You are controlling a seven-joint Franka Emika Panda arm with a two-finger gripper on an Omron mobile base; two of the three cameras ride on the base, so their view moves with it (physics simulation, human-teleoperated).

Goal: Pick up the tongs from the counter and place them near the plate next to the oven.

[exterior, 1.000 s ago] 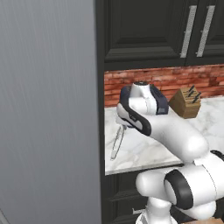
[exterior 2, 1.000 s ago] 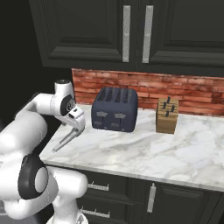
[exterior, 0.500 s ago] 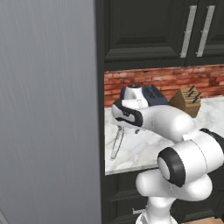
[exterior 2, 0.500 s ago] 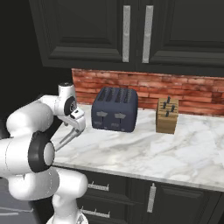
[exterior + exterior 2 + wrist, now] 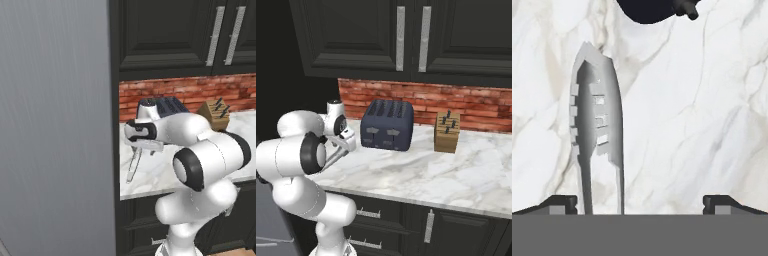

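Between the wide-spread gripper (image 5: 640, 204) fingertips, left of centre, lie the tongs (image 5: 596, 130).

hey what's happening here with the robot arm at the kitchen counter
A white robot arm is reaching down over the white, grey-veined marble counter towards the slim silver-grey metal tongs, which lie flat near the counter's left end. Its claw hangs open just above them, the tongs sitting off to one side between the fingertips rather than centred. Nothing is gripped yet. Behind stand a dark blue-grey toaster and a wooden knife block against the red brick wall.
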